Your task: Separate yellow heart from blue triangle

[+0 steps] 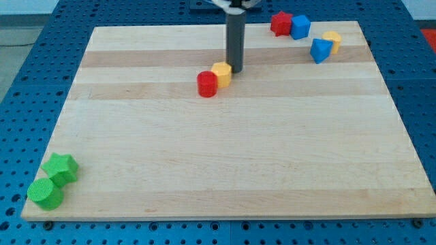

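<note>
Blocks on the bench [238, 156] number eight, as we count them: two red, two yellow, two blue and two green. Our rod carries no jaws, so nothing is spread or pinched; my tip [236, 69] stands just beside the yellow block [221, 73] (shape not clear), which touches the red cylinder [207, 84] near the middle top. The yellow heart [332, 41] lies at the view's top right, touching the blue triangle [320, 50]. Close to them, the red star [281, 23] touches the blue cube [300, 26]. At the bottom left, the green star [60, 167] touches the green cylinder [45, 194].
</note>
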You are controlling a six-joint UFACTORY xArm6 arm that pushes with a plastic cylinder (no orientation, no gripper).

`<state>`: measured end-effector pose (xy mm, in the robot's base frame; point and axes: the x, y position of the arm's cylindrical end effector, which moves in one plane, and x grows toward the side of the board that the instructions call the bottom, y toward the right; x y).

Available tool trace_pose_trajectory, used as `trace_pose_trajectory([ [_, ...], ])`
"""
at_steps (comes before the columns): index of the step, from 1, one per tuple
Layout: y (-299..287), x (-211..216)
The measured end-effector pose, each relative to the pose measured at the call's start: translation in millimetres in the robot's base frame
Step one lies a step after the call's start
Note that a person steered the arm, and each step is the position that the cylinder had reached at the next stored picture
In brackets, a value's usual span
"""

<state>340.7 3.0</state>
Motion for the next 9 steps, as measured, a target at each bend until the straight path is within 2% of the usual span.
trace_pose_trajectory([
  [2, -50, 23],
  [4, -46, 24],
  [7, 236, 26],
  [8, 307, -14],
  [9, 342, -65],
])
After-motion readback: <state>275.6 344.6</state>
